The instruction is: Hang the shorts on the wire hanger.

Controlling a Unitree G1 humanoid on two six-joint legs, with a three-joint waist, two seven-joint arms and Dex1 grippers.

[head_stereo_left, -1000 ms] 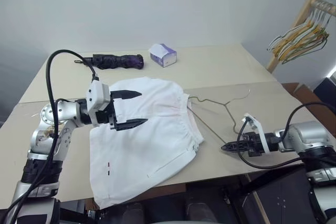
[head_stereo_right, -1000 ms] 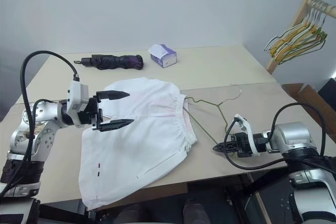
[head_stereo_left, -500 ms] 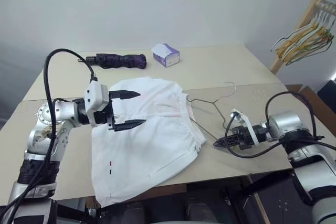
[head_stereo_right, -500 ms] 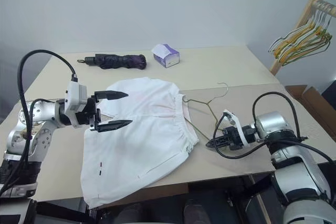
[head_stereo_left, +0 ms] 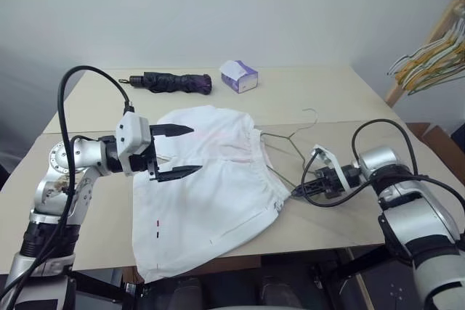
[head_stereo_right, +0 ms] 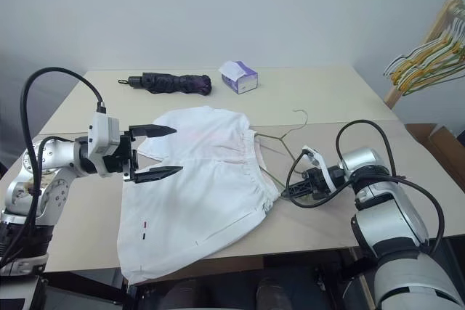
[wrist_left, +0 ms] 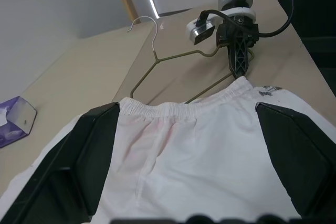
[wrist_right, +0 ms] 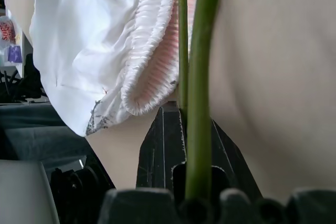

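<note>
Risk noted: right gripper [head_stereo_right: 293, 192], clamped on the wire hanger [head_stereo_right: 280, 143] at the waistband of the shorts [head_stereo_right: 200, 179], could snag or bunch cloth, while left gripper [head_stereo_right: 168, 152] hovered wide open, restraining nothing.

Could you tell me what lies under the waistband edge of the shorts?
One end of the wire hanger slips beneath the shorts; the table lies below. How far the wire reaches is covered.

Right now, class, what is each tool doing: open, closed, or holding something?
Left tool: open, holding nothing, above the shorts.
Right tool: closed on the wire hanger, beside the shorts' waistband.
</note>
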